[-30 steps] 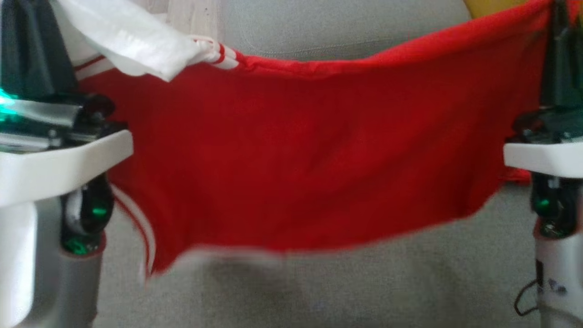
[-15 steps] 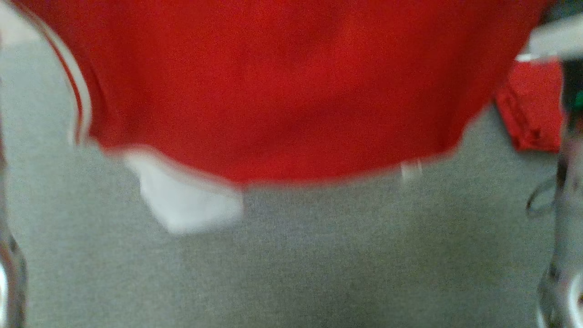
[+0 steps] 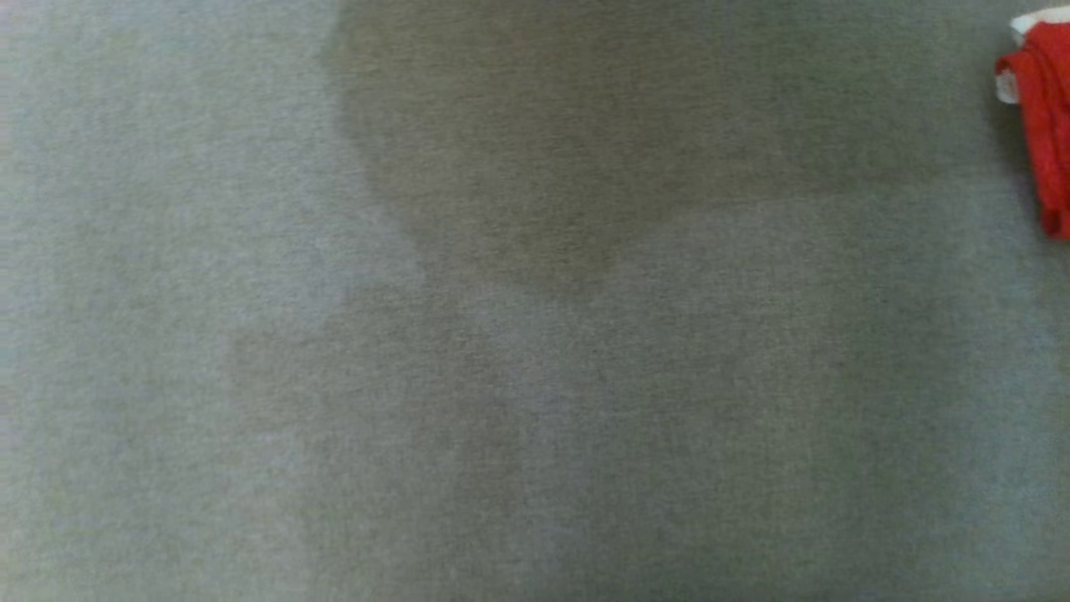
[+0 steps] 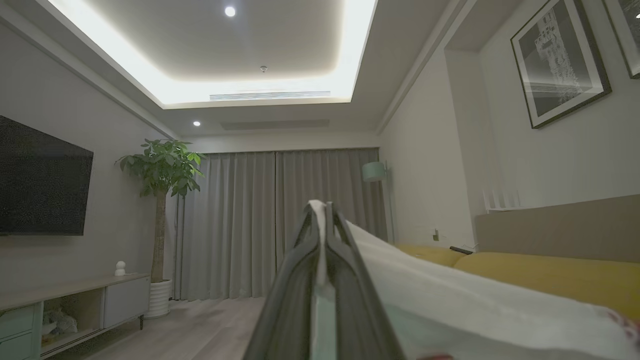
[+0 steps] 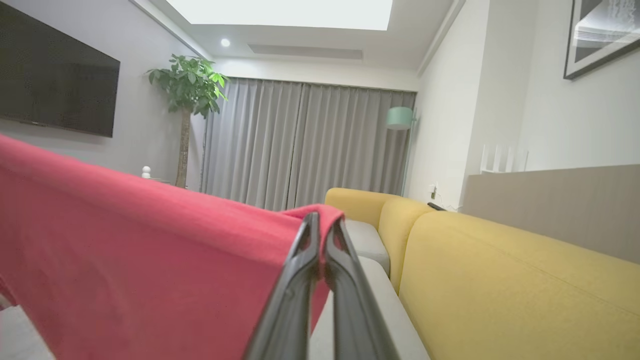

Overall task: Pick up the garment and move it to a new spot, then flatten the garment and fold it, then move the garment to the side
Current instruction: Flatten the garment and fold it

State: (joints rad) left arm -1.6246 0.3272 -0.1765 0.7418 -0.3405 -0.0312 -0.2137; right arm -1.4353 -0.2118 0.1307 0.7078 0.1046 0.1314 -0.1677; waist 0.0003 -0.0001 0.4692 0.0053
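Our left gripper [image 4: 322, 207] rises from the bottom middle of the left wrist view, its fingers clenched on a white part of the garment [image 4: 450, 305], which spreads away to the lower right of the frame over a yellow sofa [image 4: 550, 280]. Our right gripper [image 5: 324, 220] stands at the bottom middle of the right wrist view, fingers pinched tight on a red edge of the garment [image 5: 125, 240]; from there the cloth stretches to the left edge of the frame and hangs down. A grey seat [image 5: 367, 240] lies just behind the tips. In the head view we look down on a grey cushion [image 3: 501, 376], with a red fold [image 3: 1049, 125] at the upper right edge; we cannot tell whether it belongs to the garment
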